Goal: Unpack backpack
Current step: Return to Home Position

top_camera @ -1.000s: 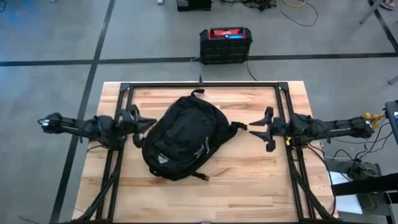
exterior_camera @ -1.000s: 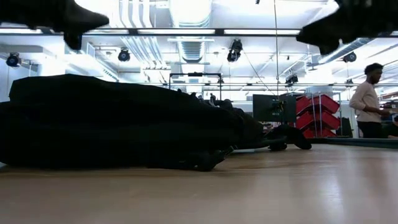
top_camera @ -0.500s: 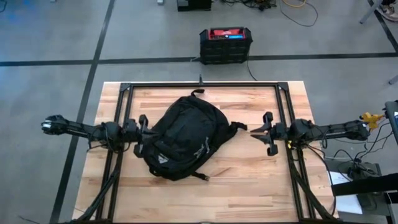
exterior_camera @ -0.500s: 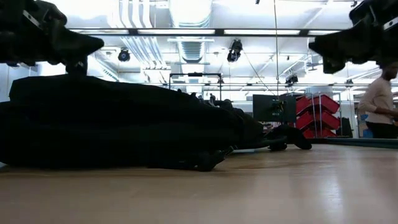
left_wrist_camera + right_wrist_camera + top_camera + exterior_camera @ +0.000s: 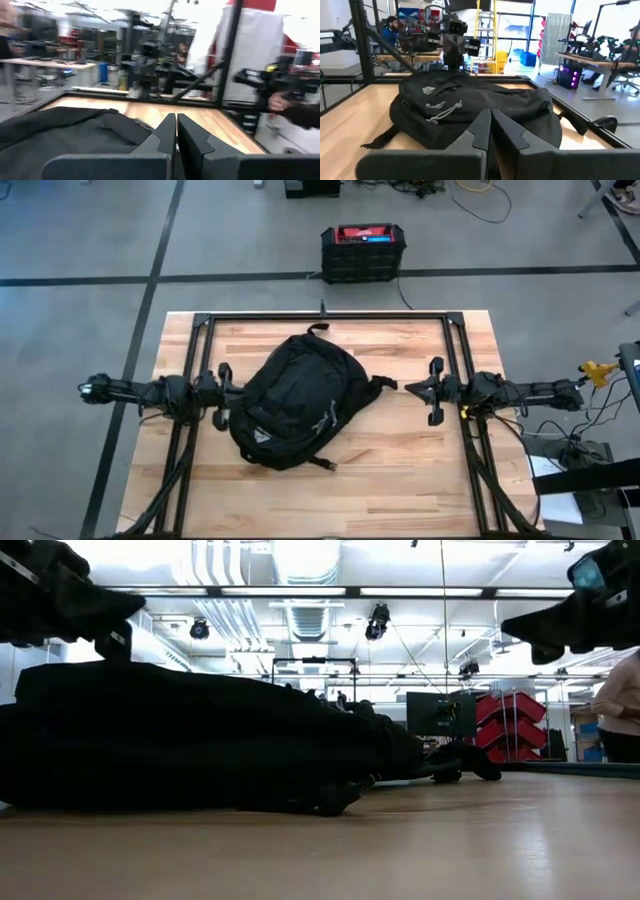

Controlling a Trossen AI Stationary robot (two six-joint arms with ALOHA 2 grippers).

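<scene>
The black backpack [image 5: 295, 400] lies flat in the middle of the wooden table, with its pale logo up. Its top loop [image 5: 317, 328] points to the far edge and a strap end [image 5: 384, 383] sticks out to the right. My left gripper [image 5: 233, 392] hovers shut at the backpack's left edge, a little above it in the low view [image 5: 105, 620]. My right gripper [image 5: 406, 388] hovers shut just right of the strap end, clear of the table [image 5: 545, 635]. Both wrist views look over the backpack [image 5: 470, 105] [image 5: 60, 135] past closed fingers.
A black metal frame [image 5: 325, 315] runs along the table's far edge and down both sides under the arms. A hard black box with a red top [image 5: 363, 252] stands on the floor beyond the far edge. Bare wood [image 5: 390, 485] lies toward the near edge. A person [image 5: 622, 710] stands far off.
Both grippers have come down closer to the backpack's height. My left gripper has stayed at about the same place along the table, by the backpack's left rim. My right gripper has pulled back slightly toward the right edge. The backpack has stayed still.
</scene>
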